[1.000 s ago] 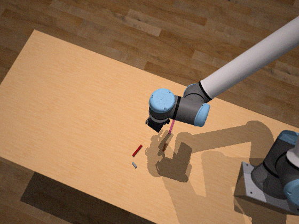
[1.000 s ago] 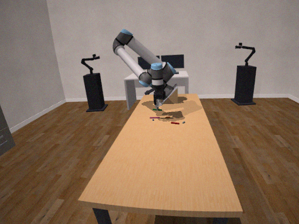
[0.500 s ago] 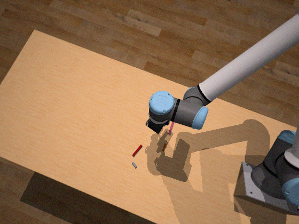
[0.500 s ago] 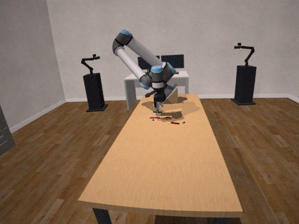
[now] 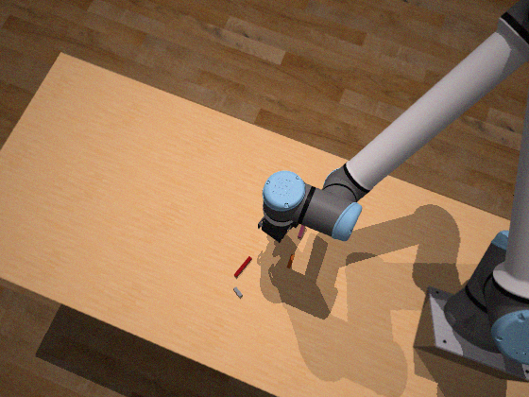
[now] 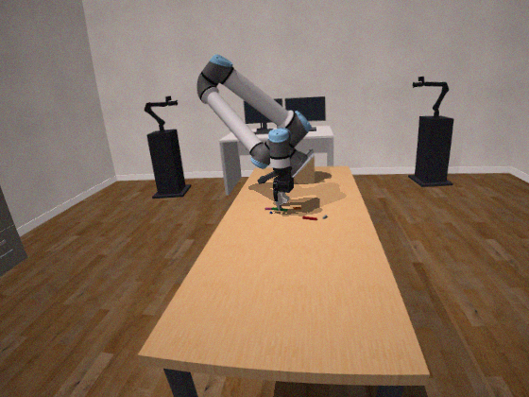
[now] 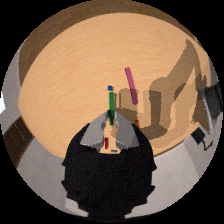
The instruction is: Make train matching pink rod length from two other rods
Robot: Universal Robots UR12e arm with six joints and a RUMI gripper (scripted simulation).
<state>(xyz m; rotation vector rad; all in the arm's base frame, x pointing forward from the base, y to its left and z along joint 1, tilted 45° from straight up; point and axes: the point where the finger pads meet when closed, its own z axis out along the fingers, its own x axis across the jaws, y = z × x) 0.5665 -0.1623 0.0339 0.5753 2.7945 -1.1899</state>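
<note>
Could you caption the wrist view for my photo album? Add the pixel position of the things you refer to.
A robot's gripper [image 7: 111,110] grips a green rod [image 7: 111,101], its far end near a small blue rod [image 7: 110,88].

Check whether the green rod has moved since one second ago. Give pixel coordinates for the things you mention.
Yes. In the exterior view, the green rod [image 6: 284,210] [image 7: 111,101] is lower in the picture, nearer the level of the red rod [image 5: 243,267] [image 6: 310,218] [image 7: 106,143], which hasn't moved.
</note>
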